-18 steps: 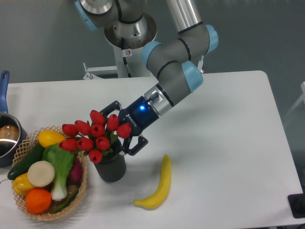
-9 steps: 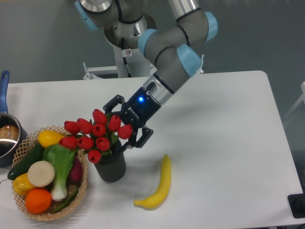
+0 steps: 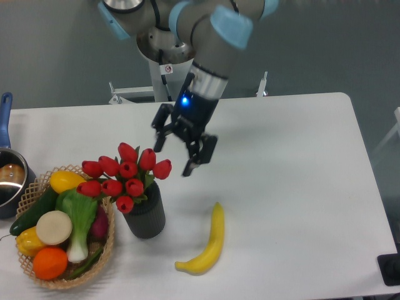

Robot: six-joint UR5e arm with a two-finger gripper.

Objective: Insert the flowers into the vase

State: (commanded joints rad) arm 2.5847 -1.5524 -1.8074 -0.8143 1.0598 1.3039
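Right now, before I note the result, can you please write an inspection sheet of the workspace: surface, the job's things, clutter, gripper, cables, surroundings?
Surface: white table, no spills seen.
Job's things: the flowers stand in the vase, blooms spreading wider than its mouth; the vase is upright beside the basket.
Clutter: woven basket of toy vegetables and fruit at the left front; banana lying to the right of the vase; pot with a blue handle at the left edge.
Gripper: gripper open, holding nothing, above and to the right of the flowers, apart from them.
Cables: black cable hanging behind the table's far edge, near the arm base.
Surroundings: grey wall behind; arm base at the table's far edge; dark object at the bottom right corner, unclear.
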